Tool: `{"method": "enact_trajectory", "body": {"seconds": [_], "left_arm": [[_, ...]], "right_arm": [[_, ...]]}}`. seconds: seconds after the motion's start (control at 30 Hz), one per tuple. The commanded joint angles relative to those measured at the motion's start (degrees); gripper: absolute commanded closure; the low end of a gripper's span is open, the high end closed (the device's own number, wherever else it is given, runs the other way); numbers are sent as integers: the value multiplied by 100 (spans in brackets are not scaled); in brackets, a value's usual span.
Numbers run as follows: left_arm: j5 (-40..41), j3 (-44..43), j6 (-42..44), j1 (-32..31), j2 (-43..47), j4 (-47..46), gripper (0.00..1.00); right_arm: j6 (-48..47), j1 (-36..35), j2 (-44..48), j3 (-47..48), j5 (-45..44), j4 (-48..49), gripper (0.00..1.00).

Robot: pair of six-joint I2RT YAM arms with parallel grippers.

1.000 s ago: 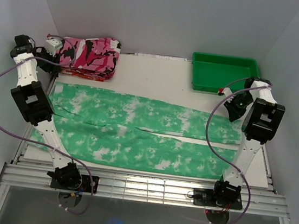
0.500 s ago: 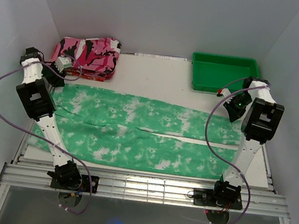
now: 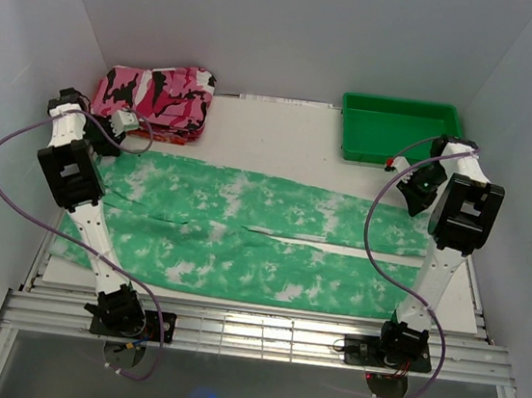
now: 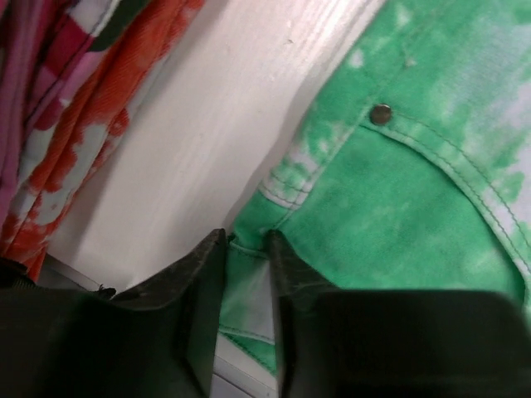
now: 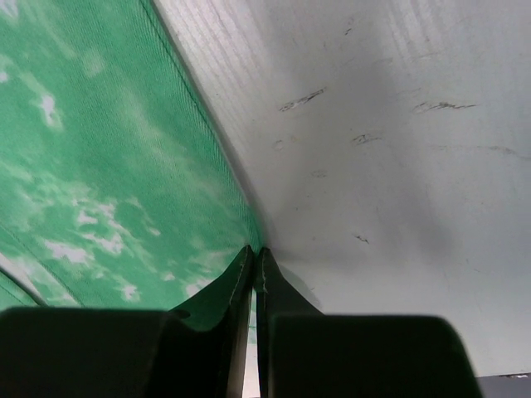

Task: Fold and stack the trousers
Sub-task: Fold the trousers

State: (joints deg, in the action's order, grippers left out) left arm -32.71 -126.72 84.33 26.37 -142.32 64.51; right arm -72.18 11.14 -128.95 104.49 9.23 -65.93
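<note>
Two legs of the trousers lie flat across the table, waist toward its left edge. The left tool pinches the waistband corner. The right tool is pressed together at the hem edge; whether it caught cloth is unclear.

No writing, label, brand, number or sign can be read anywhere in these views.
</note>
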Motion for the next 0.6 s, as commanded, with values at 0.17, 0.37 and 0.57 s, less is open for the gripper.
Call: {"method": "enact_trajectory", "body": {"seconds": [0.17, 0.37, 0.57], "left_arm": [[11, -80, 120, -115, 11, 651, 100], [-455, 251, -742, -53, 608, -218, 100], [-781, 1254, -1551, 87, 1609, -1668, 100]], "right_arm": [[-1070, 29, 290, 450, -10, 19, 92], [-1175, 143, 510, 599, 131, 36, 92], [-1228, 328, 792, 582, 280, 89, 92]]}}
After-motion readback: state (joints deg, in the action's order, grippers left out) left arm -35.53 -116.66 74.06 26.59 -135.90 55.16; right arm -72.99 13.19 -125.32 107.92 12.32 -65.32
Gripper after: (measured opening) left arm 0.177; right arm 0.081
